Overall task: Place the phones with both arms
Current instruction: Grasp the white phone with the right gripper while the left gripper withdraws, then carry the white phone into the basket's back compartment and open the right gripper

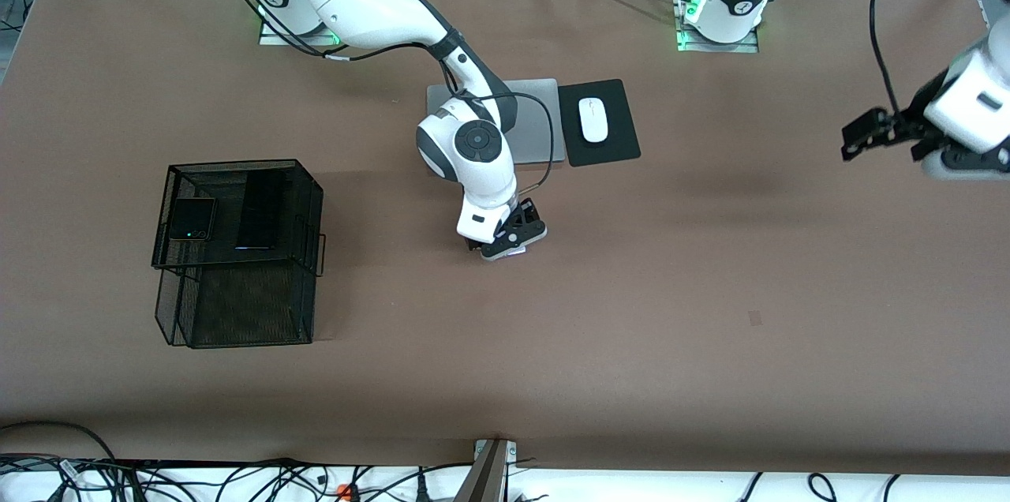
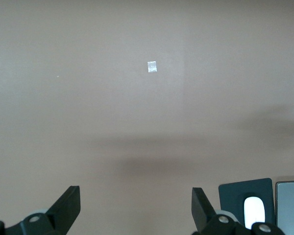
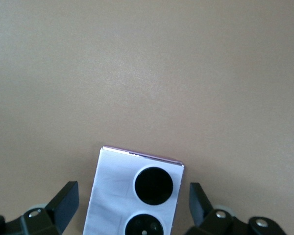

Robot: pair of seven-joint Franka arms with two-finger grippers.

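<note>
The lilac phone [image 3: 132,191], with two dark round lenses, lies flat on the brown table near its middle; a pale sliver of it shows in the front view [image 1: 511,252]. My right gripper [image 3: 132,193] is low over it, open, with one finger on each side and a gap to both; in the front view it [image 1: 513,237] hides most of the phone. The squarish black folded phone [image 1: 192,219] and the long slim black phone [image 1: 260,210] lie on top of a black mesh basket [image 1: 237,305]. My left gripper [image 1: 856,137] waits open and empty in the air over the left arm's end of the table, also seen in its wrist view [image 2: 135,196].
A grey laptop [image 1: 544,123] lies near the robots' bases, partly under the right arm. Beside it a white mouse [image 1: 592,119] sits on a black pad [image 1: 611,147]. The pad [image 2: 237,196], mouse [image 2: 253,210] and laptop [image 2: 290,200] show in the left wrist view. A small tape mark [image 2: 152,67] is on the table.
</note>
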